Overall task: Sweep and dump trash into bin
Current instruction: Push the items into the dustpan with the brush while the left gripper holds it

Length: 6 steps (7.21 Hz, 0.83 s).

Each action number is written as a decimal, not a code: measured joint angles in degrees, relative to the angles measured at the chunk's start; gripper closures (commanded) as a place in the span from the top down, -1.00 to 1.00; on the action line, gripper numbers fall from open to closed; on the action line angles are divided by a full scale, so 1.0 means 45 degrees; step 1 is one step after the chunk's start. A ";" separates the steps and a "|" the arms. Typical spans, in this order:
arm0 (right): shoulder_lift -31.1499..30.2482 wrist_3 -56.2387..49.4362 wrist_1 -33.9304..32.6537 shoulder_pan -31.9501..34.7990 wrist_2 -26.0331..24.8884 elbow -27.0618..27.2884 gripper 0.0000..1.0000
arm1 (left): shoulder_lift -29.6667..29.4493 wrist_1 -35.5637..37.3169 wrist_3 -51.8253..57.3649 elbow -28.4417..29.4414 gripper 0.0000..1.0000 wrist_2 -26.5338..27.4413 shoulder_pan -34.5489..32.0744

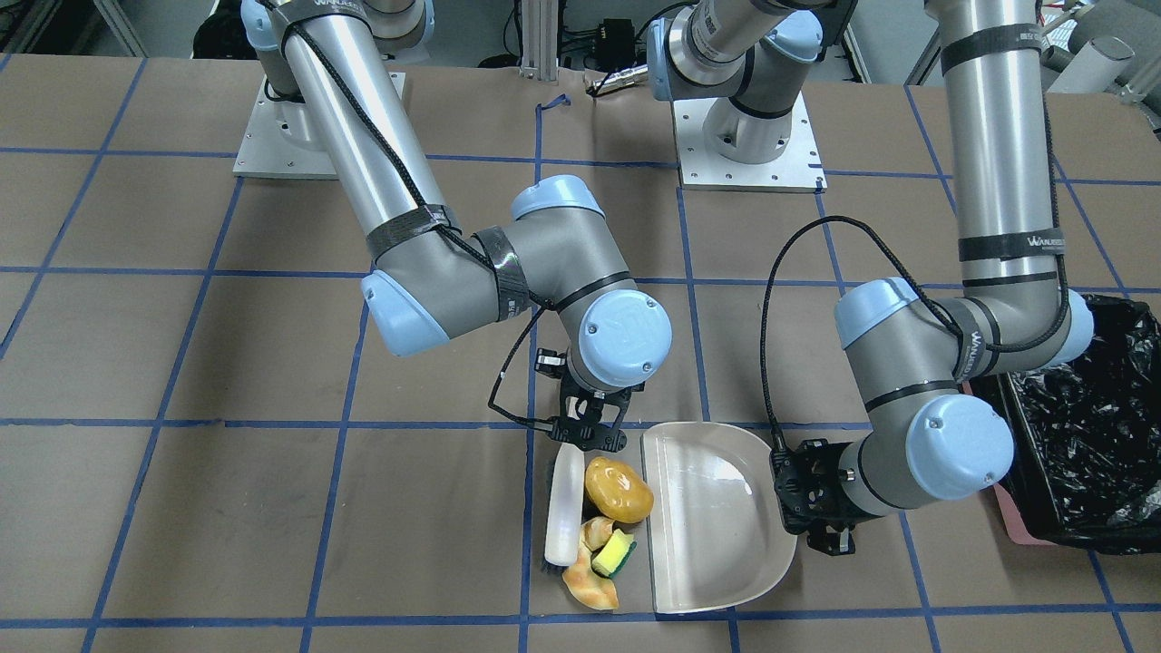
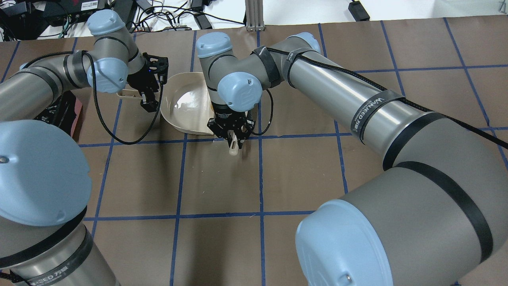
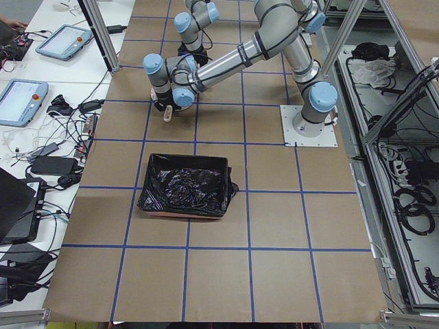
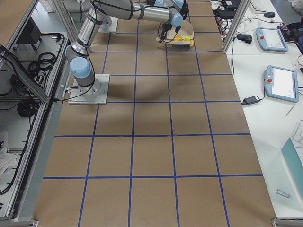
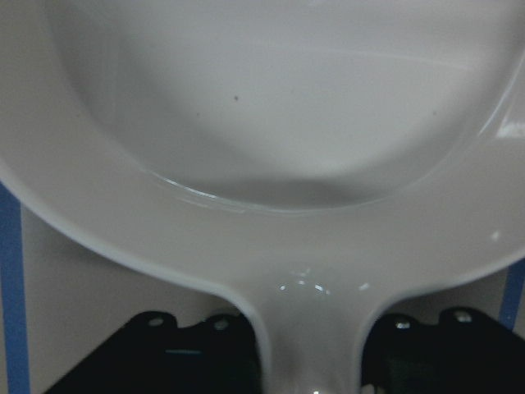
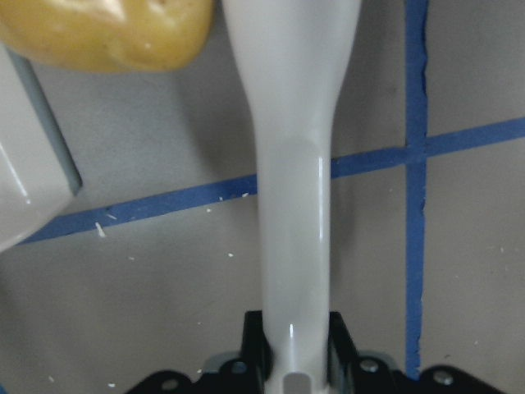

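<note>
Lying between the brush [image 1: 564, 499] pinched by the right fingers [image 6: 254, 341] and the dustpan [image 1: 717, 517] pinched by the left fingers [image 5: 193, 357]: potato [image 1: 619, 490], croissant [image 1: 590, 585], sponge [image 1: 615, 553].

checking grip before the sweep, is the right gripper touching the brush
Touching. The right wrist view shows the brush pinched by the right gripper, its fingers tight against both sides of the handle.

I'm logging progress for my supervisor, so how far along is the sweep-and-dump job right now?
Done: the left end effector grips the dustpan by its handle and the right end effector grips the brush. In hand: the brush sits beside the potato, sponge and croissant, which lie between it and the dustpan's open edge; the pan is empty. Left: sweep all three in, then carry and tip them into the bin.
</note>
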 measured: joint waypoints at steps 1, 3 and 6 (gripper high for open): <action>0.0110 0.0024 -0.0028 0.0085 0.0247 -0.0211 -0.98 | 0.0000 0.0000 0.0000 -0.0001 -1.00 -0.0010 0.0003; 0.0374 0.0269 -0.0249 0.0332 0.0709 -0.0529 -0.98 | 0.0000 -0.0001 0.0000 -0.0001 -1.00 -0.0025 -0.0007; 0.0517 0.1045 -0.0843 0.0692 0.1827 -0.0870 -0.98 | 0.0000 -0.0001 0.0000 -0.0001 -1.00 -0.0033 -0.0004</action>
